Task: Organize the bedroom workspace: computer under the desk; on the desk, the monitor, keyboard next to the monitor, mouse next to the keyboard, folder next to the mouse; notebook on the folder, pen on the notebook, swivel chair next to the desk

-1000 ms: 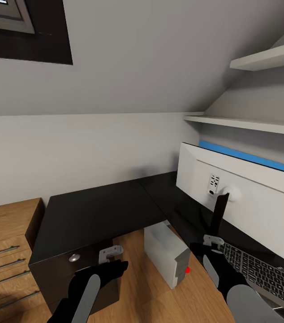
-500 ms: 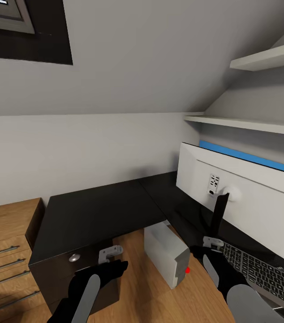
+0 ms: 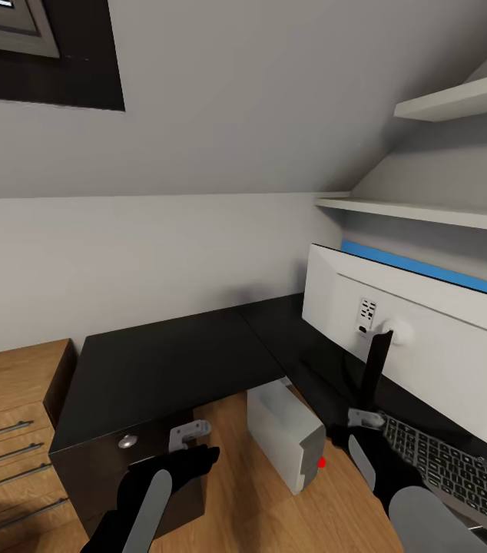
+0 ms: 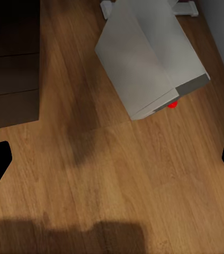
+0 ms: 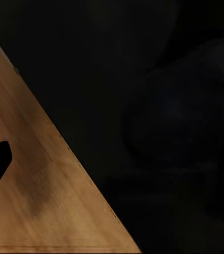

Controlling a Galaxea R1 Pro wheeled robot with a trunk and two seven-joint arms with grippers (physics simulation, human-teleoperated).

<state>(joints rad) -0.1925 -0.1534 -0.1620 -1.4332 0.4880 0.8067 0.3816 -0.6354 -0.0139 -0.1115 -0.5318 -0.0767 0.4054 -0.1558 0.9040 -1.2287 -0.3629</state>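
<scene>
The head camera looked forward and down from above both arms into the corner of the desk (image 3: 167,361), taking in the sloped ceiling, the monitor (image 3: 420,338) at the right and the computer (image 3: 286,434) on the floor beneath. The left wrist camera faced straight down at the wood floor (image 4: 122,180) from fairly near, sharing the computer (image 4: 149,58) and the drawer unit (image 4: 11,63) with the head view. The right wrist camera sat very close to the desk (image 5: 143,106) edge, over floor.

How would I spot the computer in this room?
Find the black L-shaped desk. In its inner corner, on the wood floor, stands the computer: a plain light-grey box with a small red light, unlike the black drawer unit beside it.
</scene>
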